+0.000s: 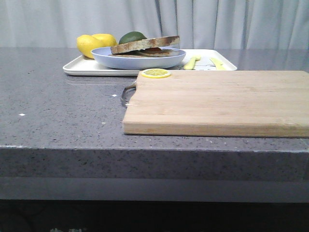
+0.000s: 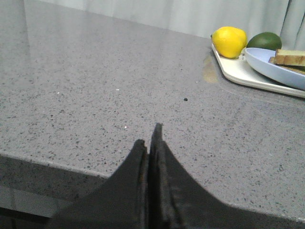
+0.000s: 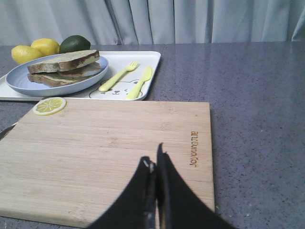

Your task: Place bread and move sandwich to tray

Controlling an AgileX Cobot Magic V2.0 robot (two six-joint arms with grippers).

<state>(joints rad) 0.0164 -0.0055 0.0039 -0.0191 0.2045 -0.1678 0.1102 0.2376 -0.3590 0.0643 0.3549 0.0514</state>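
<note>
The sandwich (image 1: 145, 46) lies on a round light-blue plate (image 1: 140, 60) that stands on the white tray (image 1: 77, 67) at the back of the table. Its top bread slice (image 3: 64, 59) rests tilted on the stack, with the filling showing dark beneath. My left gripper (image 2: 148, 136) is shut and empty, low over bare counter well short of the tray (image 2: 233, 71). The right gripper (image 3: 153, 155) is also shut and empty, over the near part of the cutting board, far from the plate (image 3: 28, 81). Neither gripper appears in the front view.
A wooden cutting board (image 1: 217, 101) fills the near right of the grey counter, with a lemon slice (image 1: 155, 73) on its far left corner. Two lemons (image 1: 89, 44) and a green fruit (image 1: 132, 36) sit behind the plate. A yellow-green fork (image 3: 119, 76) and knife (image 3: 140, 82) lie on the tray.
</note>
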